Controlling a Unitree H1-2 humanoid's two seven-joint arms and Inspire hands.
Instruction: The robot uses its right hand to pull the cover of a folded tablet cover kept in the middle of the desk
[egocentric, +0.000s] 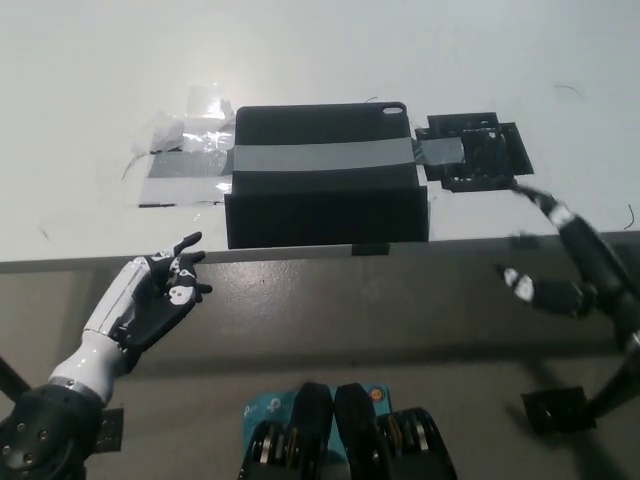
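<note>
A black folded tablet cover (322, 180) lies on the white desk (320, 60) near its front edge, held down by a grey tape band across its middle. Its lower flap reaches the desk edge. My black right hand (575, 260) hovers off the desk's front right, fingers spread apart, to the right of the cover and not touching it. My white left hand (150, 295) rests below the desk edge at lower left, fingers loosely apart and empty.
A small black block (478, 152) is taped to the desk right of the cover. Clear and grey tape patches (185, 160) lie left of the cover. The desk's front edge (100, 263) runs across the picture.
</note>
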